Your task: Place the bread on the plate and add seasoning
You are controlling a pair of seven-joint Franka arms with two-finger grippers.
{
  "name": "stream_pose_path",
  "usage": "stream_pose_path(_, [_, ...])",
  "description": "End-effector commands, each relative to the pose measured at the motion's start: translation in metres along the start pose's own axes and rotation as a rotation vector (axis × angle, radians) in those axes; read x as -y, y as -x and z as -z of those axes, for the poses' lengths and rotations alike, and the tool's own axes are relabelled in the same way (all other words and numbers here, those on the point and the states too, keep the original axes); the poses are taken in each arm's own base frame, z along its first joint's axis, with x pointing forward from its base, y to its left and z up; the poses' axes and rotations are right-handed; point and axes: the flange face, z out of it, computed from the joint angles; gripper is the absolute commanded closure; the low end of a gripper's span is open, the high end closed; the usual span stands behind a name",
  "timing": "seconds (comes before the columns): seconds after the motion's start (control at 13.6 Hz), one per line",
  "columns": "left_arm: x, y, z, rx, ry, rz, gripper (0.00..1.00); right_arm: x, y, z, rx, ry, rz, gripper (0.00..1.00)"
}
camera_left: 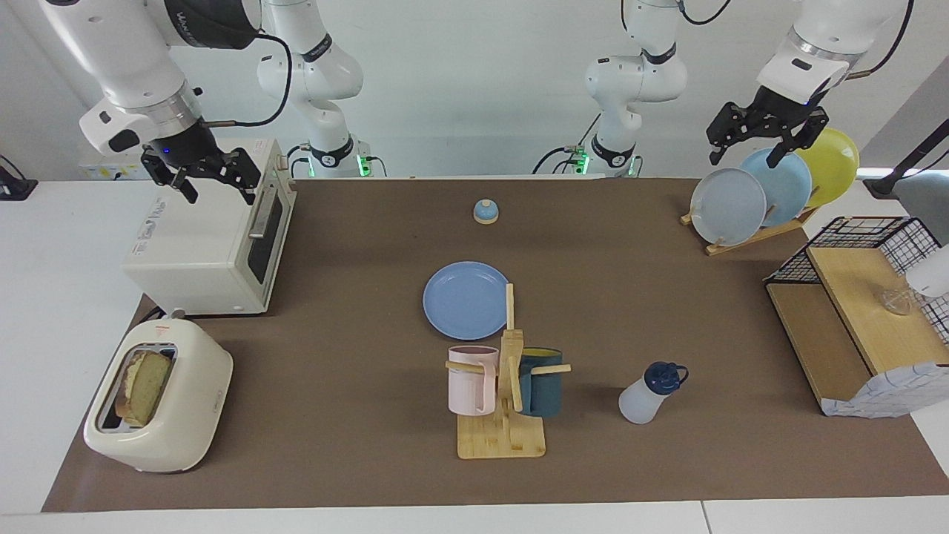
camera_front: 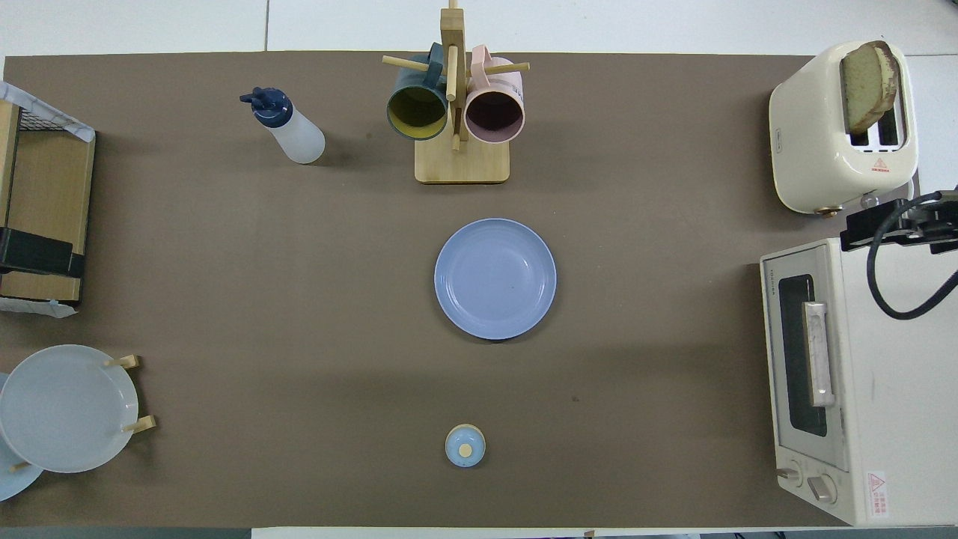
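Bread (camera_left: 144,386) standing upright in a slot of the cream toaster (camera_left: 178,437), at the right arm's end of the counter (camera_left: 356,334), top edge poking out above the slot. Periwinkle plate (camera_left: 465,300) lying flat and bare mid-counter, nearer to the robots than the wooden mug rack (camera_left: 503,423). Pink mug (camera_left: 472,378) and dark teal mug (camera_left: 541,382) hanging on the rack's pegs, one to each side of the post. Seasoning bottle (camera_left: 651,393) upright beside the rack, toward the left arm's end, navy cap on, well apart from the plate. Small blue-domed bell (camera_left: 485,212) sitting nearer to the robots than the plate, nothing around it.

Right tool (camera_left: 215,180) up in the air over the white toaster oven (camera_left: 215,245), fingers spread, holding nothing. Left tool (camera_left: 745,144) raised over the plate rack (camera_left: 741,237) with its grey-blue, sky-blue and yellow plates, fingers likewise spread and empty. Both arms waiting, neither touching anything. Wire basket with wooden shelving (camera_left: 852,311) at the left arm's end, farther from the robots than the plate rack.
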Motion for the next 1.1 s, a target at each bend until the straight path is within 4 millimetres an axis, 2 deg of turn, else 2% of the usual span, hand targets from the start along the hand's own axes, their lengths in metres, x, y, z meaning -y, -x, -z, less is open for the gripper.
stream_pose_path(0.0, [0.001, 0.009, 0.0, 0.001, 0.011, -0.002, 0.0, -0.001, 0.003, 0.0, -0.015, -0.003, 0.029, 0.0])
stream_pose_path(0.29, [-0.001, 0.01, 0.0, 0.005, 0.012, -0.005, 0.0, -0.001, 0.003, 0.005, -0.022, -0.028, -0.005, 0.0])
stream_pose_path(0.37, [-0.001, 0.01, 0.0, 0.008, 0.01, -0.006, 0.0, -0.001, 0.008, 0.009, -0.025, -0.03, 0.005, 0.0])
stream_pose_path(0.51, [-0.002, 0.009, 0.0, 0.005, 0.01, -0.009, 0.0, 0.001, 0.003, 0.02, -0.075, -0.064, 0.058, 0.0])
stream_pose_path(0.66, [-0.002, 0.009, -0.002, 0.004, 0.008, -0.005, 0.0, -0.009, -0.017, 0.023, -0.196, -0.044, 0.103, 0.0])
stream_pose_path(0.74, [-0.002, 0.008, -0.003, 0.004, 0.01, -0.005, 0.0, -0.014, -0.032, 0.012, -0.195, -0.02, 0.138, 0.0])
stream_pose_path(0.81, [-0.004, 0.009, -0.006, 0.004, 0.01, -0.008, 0.0, -0.026, -0.051, 0.015, -0.231, -0.005, 0.164, 0.0])
stream_pose_path(0.88, [-0.008, 0.007, -0.01, -0.028, 0.006, -0.018, 0.0, -0.028, -0.068, 0.02, -0.269, 0.005, 0.191, 0.0])
stream_pose_path(1.03, [-0.017, 0.008, -0.03, -0.142, 0.002, -0.024, 0.0, -0.026, -0.101, -0.002, -0.272, 0.008, 0.208, 0.0])
